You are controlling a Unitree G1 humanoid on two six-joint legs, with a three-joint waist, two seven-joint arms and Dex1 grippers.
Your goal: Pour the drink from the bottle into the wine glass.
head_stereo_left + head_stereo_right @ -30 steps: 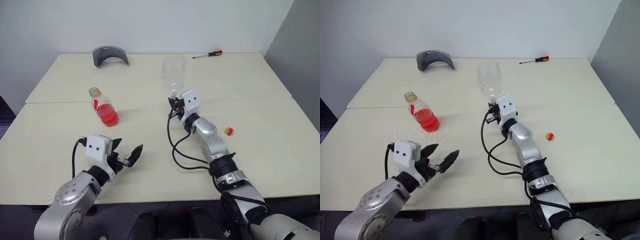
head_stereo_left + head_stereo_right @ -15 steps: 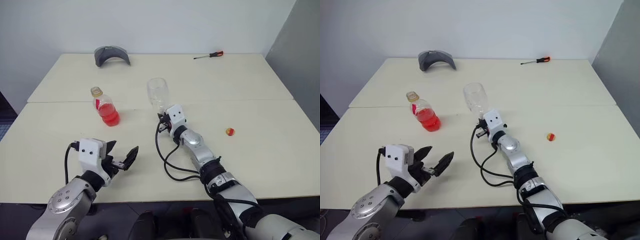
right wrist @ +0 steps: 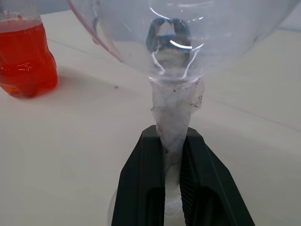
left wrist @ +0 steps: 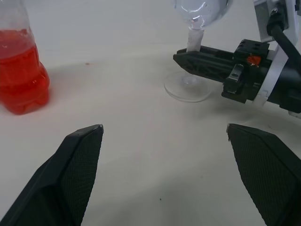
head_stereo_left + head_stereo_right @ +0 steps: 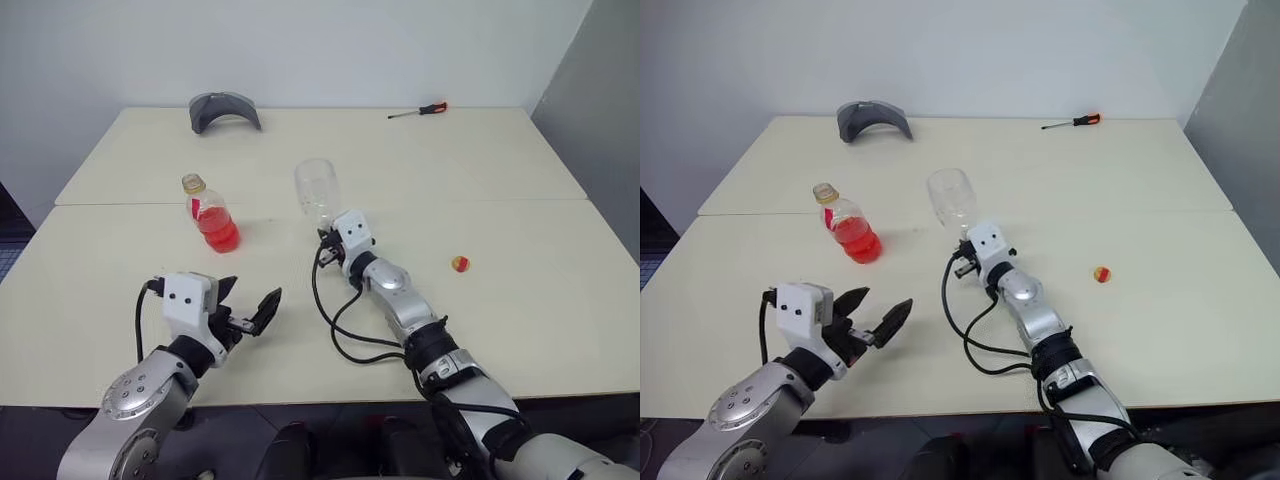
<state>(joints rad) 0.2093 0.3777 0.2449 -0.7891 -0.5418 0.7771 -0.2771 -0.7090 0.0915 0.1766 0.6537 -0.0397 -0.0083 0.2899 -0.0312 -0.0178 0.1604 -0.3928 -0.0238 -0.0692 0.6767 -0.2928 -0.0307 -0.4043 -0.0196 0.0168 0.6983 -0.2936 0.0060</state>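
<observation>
Clear stemmed wine glass [image 5: 315, 190] is standing upright with its foot on the cream bench [image 5: 520, 290], and the right gripper [image 3: 173, 176] is pinching its thin stem between both black fingers [image 3: 143, 188] just above the foot. Off to the glass's left, well apart from it, the bottle [image 5: 210, 215] is sitting uncapped with the red drink [image 4: 21, 70] filling its lower part, while its yellow-and-red cap [image 5: 458, 264] is lying on the bench out to the glass's right. Nearer the robot than the glass, the left gripper [image 5: 250, 312] is hovering over the bench with its fingers spread wide, holding nothing.
</observation>
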